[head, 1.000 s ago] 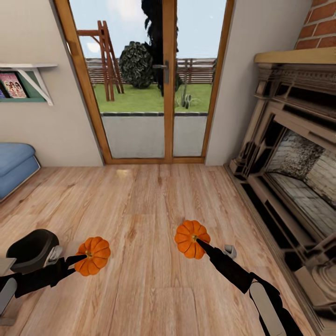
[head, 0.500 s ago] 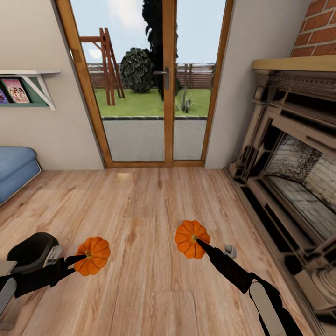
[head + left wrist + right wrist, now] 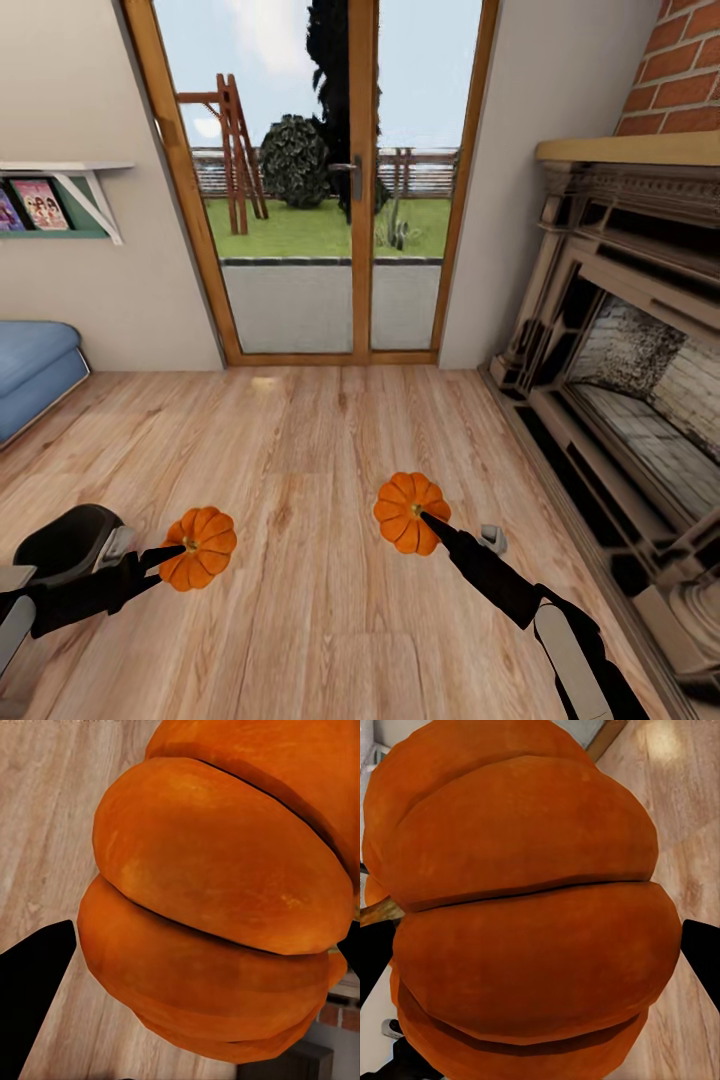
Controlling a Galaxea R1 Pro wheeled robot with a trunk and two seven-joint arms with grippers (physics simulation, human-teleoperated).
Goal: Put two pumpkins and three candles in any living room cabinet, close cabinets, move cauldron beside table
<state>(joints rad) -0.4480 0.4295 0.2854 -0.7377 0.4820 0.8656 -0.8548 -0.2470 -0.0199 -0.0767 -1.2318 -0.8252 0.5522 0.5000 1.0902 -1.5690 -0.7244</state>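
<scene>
Two pumpkins are in the robot's grasp, one per arm, both held up over the wooden floor (image 3: 300,460). The left pumpkin (image 3: 199,548) sits at the tip of the left gripper (image 3: 178,549), whose dark fingers close on it around the stem; in the left wrist view the same pumpkin (image 3: 225,892) bulges between two black fingertips (image 3: 34,997) that flank it on either side. The right pumpkin (image 3: 409,512) is likewise clamped by the right gripper (image 3: 424,518), and the right wrist view shows its orange ribs (image 3: 525,915) pressed between dark finger pads (image 3: 703,956) at both edges. The two pumpkins are well apart from each other. Just beside the left arm, near the head view's lower left corner, stands the black cauldron (image 3: 62,541) on the floor. Ahead is a wood-framed glass door (image 3: 320,180) onto a garden, a fireplace (image 3: 630,380) along the right wall, a blue sofa (image 3: 35,370) at the left, and a wall shelf (image 3: 60,200) with books above it.
</scene>
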